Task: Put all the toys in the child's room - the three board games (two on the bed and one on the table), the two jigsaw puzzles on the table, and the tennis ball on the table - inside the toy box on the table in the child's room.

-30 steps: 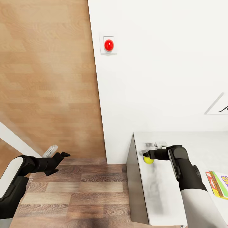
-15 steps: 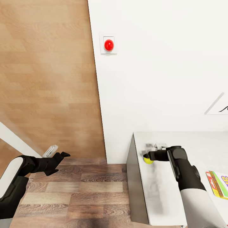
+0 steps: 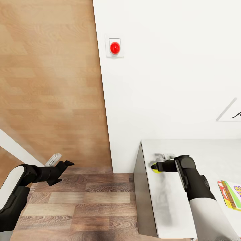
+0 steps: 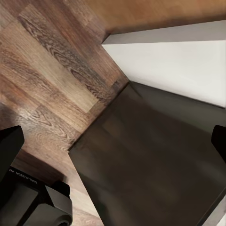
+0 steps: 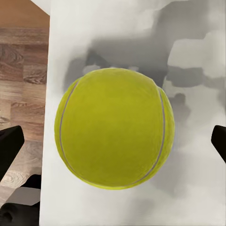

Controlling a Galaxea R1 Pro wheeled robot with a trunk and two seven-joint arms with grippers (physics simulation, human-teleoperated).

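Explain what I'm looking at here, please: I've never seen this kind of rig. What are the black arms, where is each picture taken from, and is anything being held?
These are simulator renders of a wheeled robot with two arms. The big picture comes from a camera on its head, looking down. The right gripper reaches over the light grey table to a tennis ball near the table's edge. The right wrist camera looks along that gripper's fingers: the ball sits large between the two black fingertips, which stand apart at the picture's sides, so the ball is not gripped yet. The left gripper hangs open over the wood floor; its wrist camera sees floor and the table's dark side. A colourful game box lies at the table's right. A red button is on the wall.
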